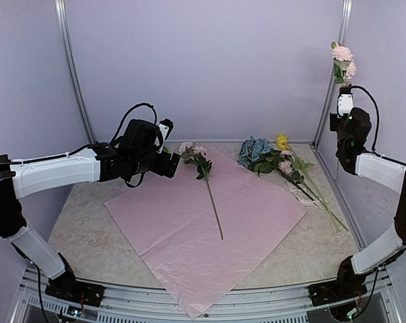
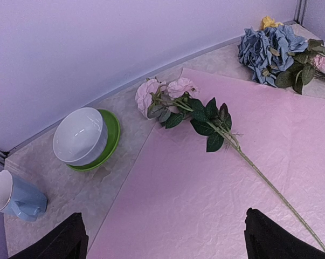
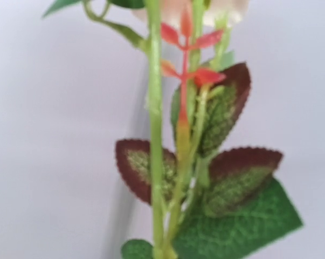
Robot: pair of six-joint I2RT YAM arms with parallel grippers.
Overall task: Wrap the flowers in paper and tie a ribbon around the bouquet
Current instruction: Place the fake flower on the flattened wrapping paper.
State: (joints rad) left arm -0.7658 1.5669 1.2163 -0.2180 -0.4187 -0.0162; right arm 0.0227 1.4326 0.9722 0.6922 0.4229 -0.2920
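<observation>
**Worktop stock, front to back**

1. Paper [image 1: 209,229]: the lilac-pink sheet is lying flat on the worktop [image 1: 88,235], turned diamond-wise. Its near corner is hanging over the front edge.
2. Single pink stem [image 1: 204,165]: it is lying on the paper's middle, with the heads pointing far-left and the bare stalk pointing near.
3. Left gripper [image 2: 162,245]: it is hovering over the paper's far-left part, near those pink heads. Its jaws are standing wide apart and holding nothing.
4. Flowers [image 1: 266,158]: the blue, yellow and small pink heads are resting at the paper's far-right edge. Their stems are trailing off to the right.
5. White bowl [image 2: 80,135]: it is sitting in a green saucer [image 2: 112,132] on bare worktop off the paper's far-left edge. A blue cup [image 2: 15,197] is sitting beside them.
6. Right gripper [image 1: 345,95]: it is clamping the stalk of a pink sprig [image 1: 343,62] and holding it upright, high at the far right.
</observation>
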